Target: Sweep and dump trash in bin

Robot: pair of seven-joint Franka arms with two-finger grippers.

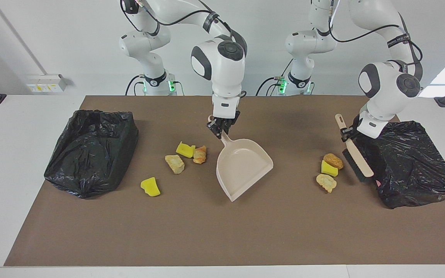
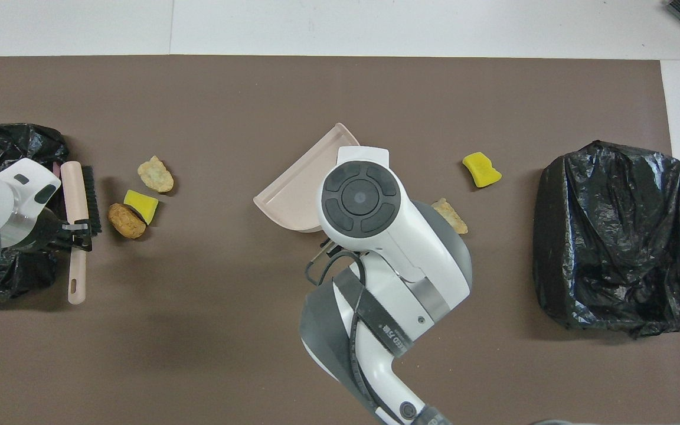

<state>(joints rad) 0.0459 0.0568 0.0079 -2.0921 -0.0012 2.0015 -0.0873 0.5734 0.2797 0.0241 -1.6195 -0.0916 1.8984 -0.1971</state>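
I have the right gripper clamped on the beige dustpan handle, beside four trash scraps; left gripper grips the brush near three scraps.
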